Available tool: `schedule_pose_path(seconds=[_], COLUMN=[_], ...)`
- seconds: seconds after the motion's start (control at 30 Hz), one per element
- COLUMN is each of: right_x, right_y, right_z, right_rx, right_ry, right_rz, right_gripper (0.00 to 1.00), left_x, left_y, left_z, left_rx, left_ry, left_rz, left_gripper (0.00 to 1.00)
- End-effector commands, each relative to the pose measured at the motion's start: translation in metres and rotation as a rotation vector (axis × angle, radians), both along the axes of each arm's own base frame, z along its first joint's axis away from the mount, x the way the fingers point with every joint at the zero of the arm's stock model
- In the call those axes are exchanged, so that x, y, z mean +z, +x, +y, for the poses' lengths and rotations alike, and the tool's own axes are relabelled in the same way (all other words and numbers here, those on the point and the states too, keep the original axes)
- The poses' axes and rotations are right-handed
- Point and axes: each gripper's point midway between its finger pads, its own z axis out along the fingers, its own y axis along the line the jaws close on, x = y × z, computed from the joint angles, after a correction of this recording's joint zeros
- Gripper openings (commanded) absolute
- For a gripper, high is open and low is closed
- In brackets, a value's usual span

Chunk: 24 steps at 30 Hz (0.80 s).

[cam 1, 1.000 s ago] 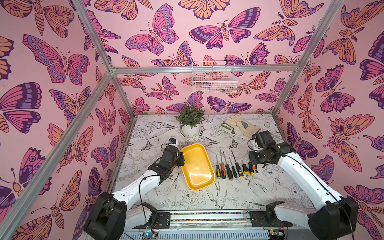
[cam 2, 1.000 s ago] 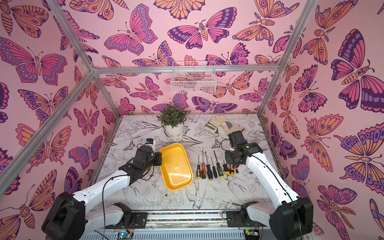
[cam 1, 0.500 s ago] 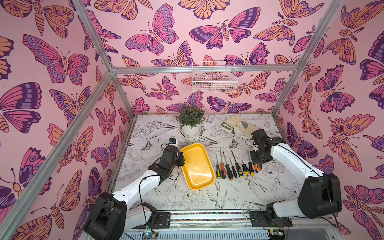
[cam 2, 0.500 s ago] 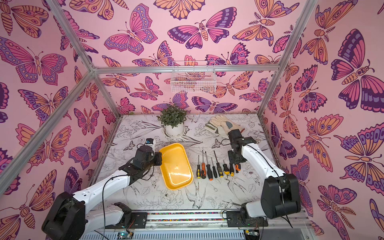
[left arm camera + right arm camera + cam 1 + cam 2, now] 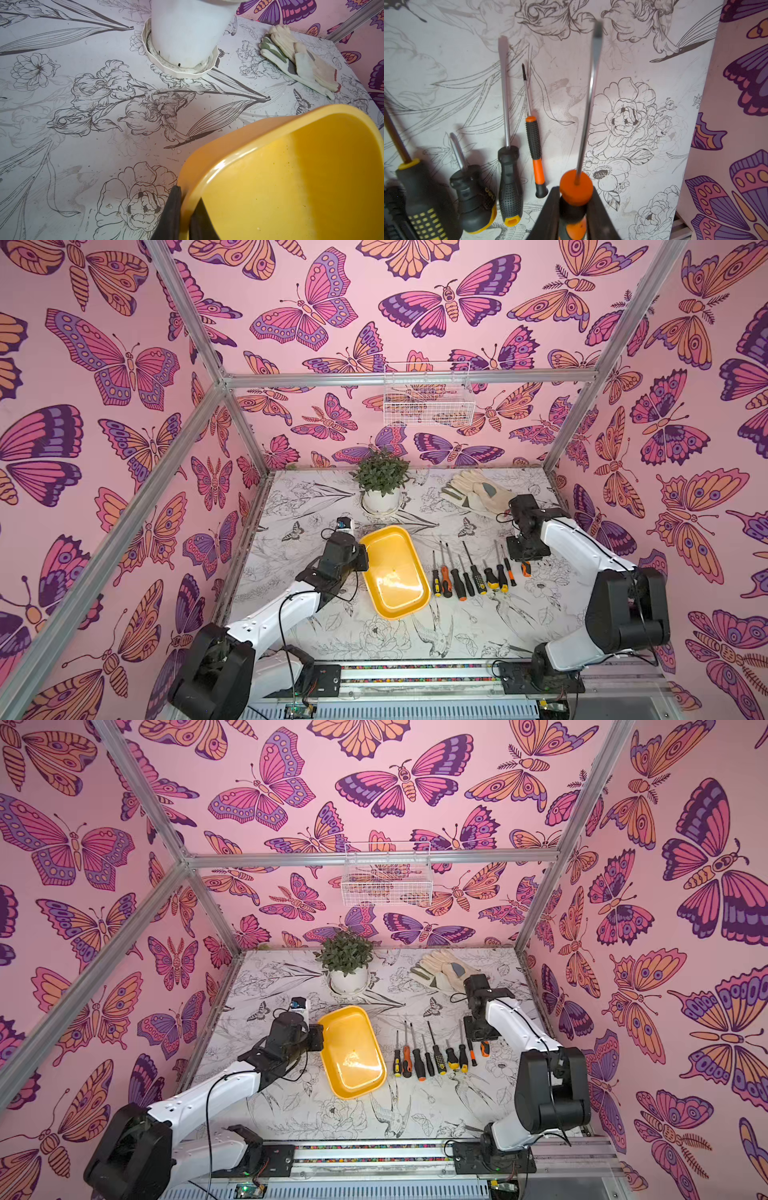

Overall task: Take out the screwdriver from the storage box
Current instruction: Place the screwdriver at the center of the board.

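On the bench [image 5: 478, 626], right end of the screwdriver row [image 5: 478, 580]: right fingers [image 5: 550, 216] narrow, gripping orange-handled screwdriver [image 5: 576, 187]; arm elbow newly folded back. Yellow storage box [image 5: 395, 572] empty, rim pinched by left fingers [image 5: 172, 214]. Only set-down seemingly remains.

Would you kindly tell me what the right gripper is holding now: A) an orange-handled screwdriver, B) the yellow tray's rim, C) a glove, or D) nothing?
A: the right wrist view shows the right gripper shut on the orange-handled screwdriver.
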Motion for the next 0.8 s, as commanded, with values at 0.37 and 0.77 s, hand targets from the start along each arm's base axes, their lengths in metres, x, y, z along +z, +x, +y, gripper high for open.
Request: schedule_pose_path(seconds=[0.37, 0.77], right_x=[-0.021, -0.036], right_y=[0.013, 0.011], right_z=[-0.009, -0.008], right_rx=[-0.033, -0.029], right_ry=[-0.029, -0.033], right_rz=[0.042, 0.119], right_gripper=[0.0, 0.0], left_x=[0.002, 0.002], left_y=[0.002, 0.001], left_z=[-0.003, -0.002], left_rx=[-0.004, -0.004], left_ry=[-0.035, -0.033], left_rz=[-0.009, -0.01], left_gripper=[0.0, 0.0])
